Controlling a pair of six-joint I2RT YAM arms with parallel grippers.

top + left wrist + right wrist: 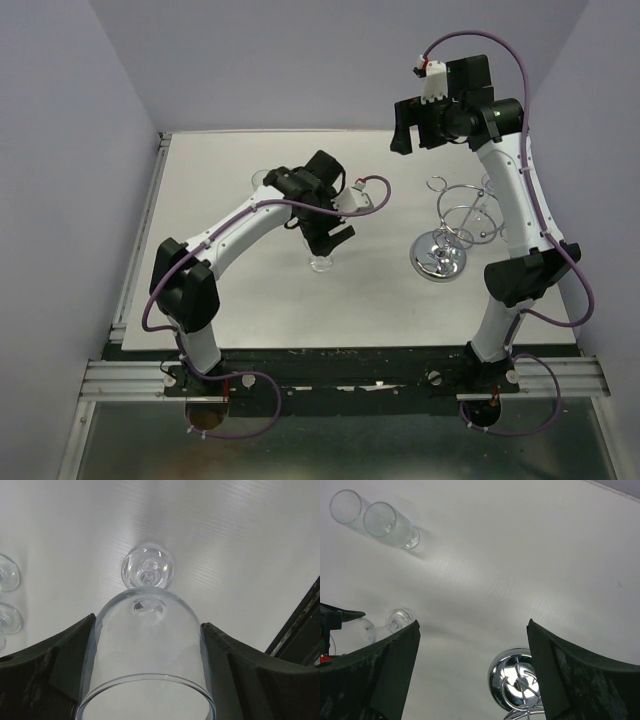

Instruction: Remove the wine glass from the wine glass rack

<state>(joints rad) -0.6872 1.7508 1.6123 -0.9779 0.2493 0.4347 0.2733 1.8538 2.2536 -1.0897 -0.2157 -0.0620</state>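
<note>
A clear wine glass (148,660) stands upright between my left gripper's (147,625) fingers, which are shut on its bowl. Its round foot (148,569) is just over or on the white table; I cannot tell which. In the top view the left gripper (325,235) is left of the chrome wine glass rack (455,225), well apart from it. The rack's mirrored base (516,680) shows in the right wrist view. My right gripper (472,624) is open and empty, raised high above the table behind the rack (412,125).
Two tall clear glasses (385,522) stand on the table at the far left, also seen at the left edge of the left wrist view (7,572). The table's white surface (370,310) ends at a dark front rail. Lilac walls close in both sides.
</note>
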